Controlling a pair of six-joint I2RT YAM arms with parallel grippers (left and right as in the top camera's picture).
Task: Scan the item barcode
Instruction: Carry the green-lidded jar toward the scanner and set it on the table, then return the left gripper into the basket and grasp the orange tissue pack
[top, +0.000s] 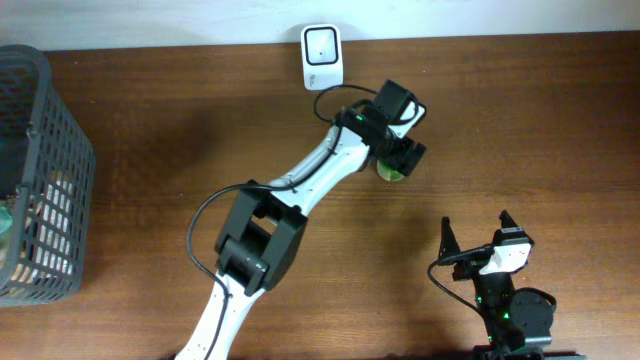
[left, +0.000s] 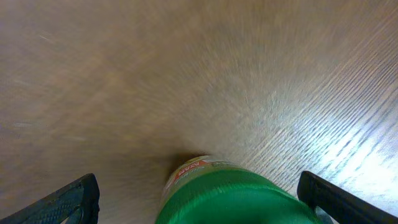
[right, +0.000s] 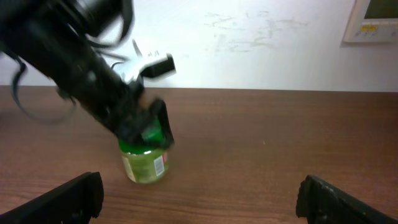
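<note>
Overhead, on the brown table (top: 540, 110), my left pincer (top: 401, 163) and my right pincer (top: 477, 232) both stand wide, well apart; the left, near the white scanner (top: 322, 55), straddles the upright green-lidded jar (top: 386, 173); the right holds nothing.

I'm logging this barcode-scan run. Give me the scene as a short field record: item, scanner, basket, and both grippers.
item: jar with green lid, upright on table
scanner: scanner, white, at the table's far edge, near the jar
basket: basket, grey, at the left edge
left gripper: left gripper open, fingers either side of the jar's lid
right gripper: right gripper open, empty, apart from the jar
</note>
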